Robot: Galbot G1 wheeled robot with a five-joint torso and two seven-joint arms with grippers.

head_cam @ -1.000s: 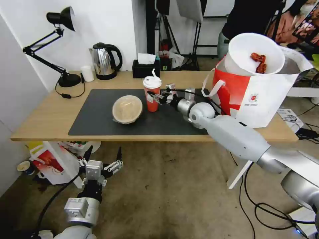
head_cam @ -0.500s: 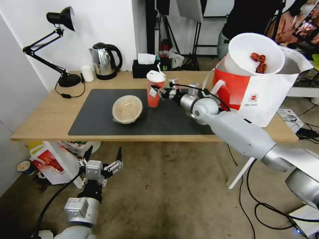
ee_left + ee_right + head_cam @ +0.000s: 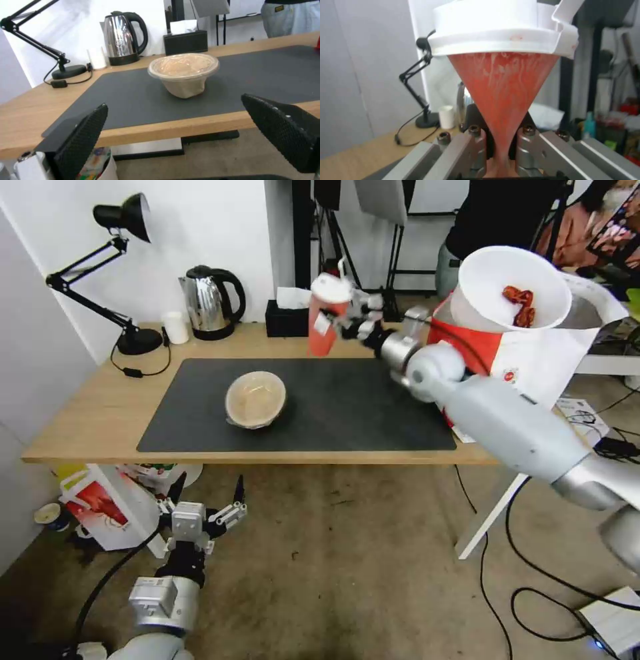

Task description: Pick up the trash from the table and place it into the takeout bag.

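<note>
At the far left of the worktop [image 3: 87, 413] a black desk lamp [image 3: 120, 273] stands by the wall, with a small white cup [image 3: 176, 327] and a steel kettle [image 3: 210, 303] just beside it at the back edge. Below the near edge, over the floor, the left gripper [image 3: 208, 493] hangs with its fingers [image 3: 83, 140] spread wide and nothing between them; a smaller red-and-white bag [image 3: 110, 507] sits on the floor under the worktop beside it. On the dark grey mat [image 3: 333, 407] the shallow tan bowl [image 3: 255, 399] rests alone, apparently covered with a clear film, though that is hard to judge. Behind it a black tissue box [image 3: 287, 317] stands at the rear edge. The right gripper [image 3: 343, 323] holds the red paper cup [image 3: 327, 317] in the air above the back of the mat, tilted, its fingers [image 3: 471, 147] pinching the cup's middle. Further right, the right arm crosses in front of the takeout bag [image 3: 527, 367] and hides part of its red front. The large white bowl [image 3: 513, 287] with red scraps sits tilted in the bag's mouth.
</note>
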